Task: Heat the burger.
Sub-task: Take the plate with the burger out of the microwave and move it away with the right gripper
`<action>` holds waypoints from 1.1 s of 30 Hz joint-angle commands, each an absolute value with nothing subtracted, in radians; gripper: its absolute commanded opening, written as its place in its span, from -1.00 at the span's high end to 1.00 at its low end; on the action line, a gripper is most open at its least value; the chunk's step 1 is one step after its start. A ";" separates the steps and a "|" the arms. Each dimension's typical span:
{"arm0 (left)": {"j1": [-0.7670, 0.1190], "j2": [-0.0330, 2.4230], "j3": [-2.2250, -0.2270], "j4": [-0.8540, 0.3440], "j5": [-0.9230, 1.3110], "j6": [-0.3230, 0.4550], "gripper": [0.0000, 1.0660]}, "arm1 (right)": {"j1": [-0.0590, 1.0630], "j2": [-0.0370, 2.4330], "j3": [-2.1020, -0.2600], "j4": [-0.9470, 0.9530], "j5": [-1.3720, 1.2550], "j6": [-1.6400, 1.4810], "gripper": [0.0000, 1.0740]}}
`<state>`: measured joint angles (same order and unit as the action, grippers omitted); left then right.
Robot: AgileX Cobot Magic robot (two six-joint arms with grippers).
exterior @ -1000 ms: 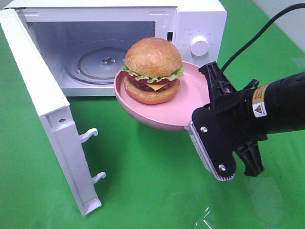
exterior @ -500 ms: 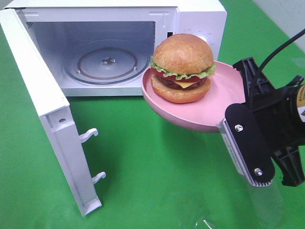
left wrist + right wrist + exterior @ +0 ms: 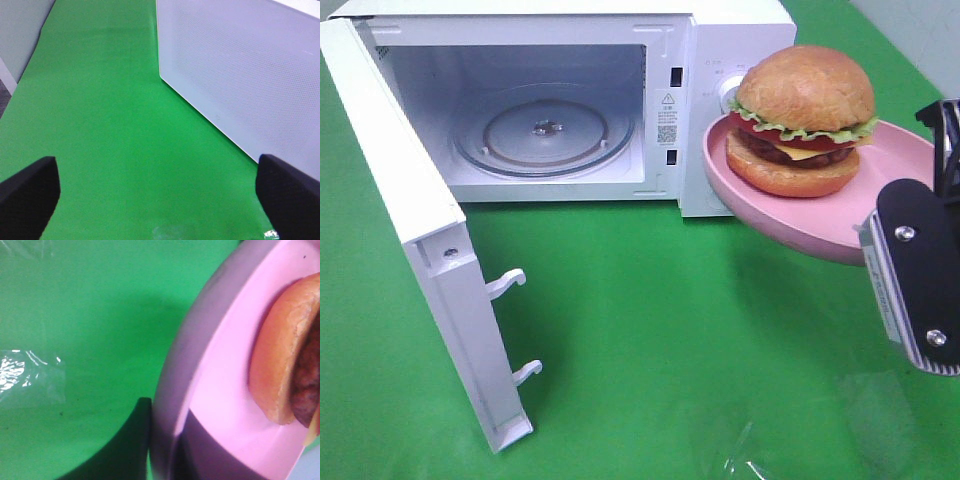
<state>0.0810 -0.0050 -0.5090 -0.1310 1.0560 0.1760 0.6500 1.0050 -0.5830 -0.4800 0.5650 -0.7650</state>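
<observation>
One microwave (image 3: 560, 100) is sitting at the back of the green counter (image 3: 640, 340), its door (image 3: 415, 230) swinging wide toward the left side of the high view and baring the cavity, where a glass turntable (image 3: 545, 130) is lying flat. Two white latch hooks (image 3: 510, 283) are sticking out from the door's inner edge. A crinkled bit of clear film (image 3: 745, 462) is lying on the counter near the front edge. The burger (image 3: 803, 120) is sitting on a pink plate (image 3: 770, 205), which is hanging in the air to the right of the cavity opening, in front of the microwave's control panel and covering most of its dial. The right pincer (image 3: 895, 225) is pinching the plate's near rim at the right edge of the high view, its fingers pressed together on the rim; in the right wrist view the plate (image 3: 220, 390) is filling the right half of the frame with the burger's lower bun (image 3: 277, 355) just beyond the grip. The left pincer (image 3: 160, 195) is hanging spread wide, holding nothing, above bare green cloth beside the microwave's open door. Open counter is stretching between the door and the plate, and nothing is lying in front of the cavity.
</observation>
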 commanded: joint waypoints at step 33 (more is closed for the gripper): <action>0.084 -0.025 -0.505 -0.133 1.044 0.171 -0.87 | 0.645 0.971 -0.594 -0.725 1.023 0.091 1.00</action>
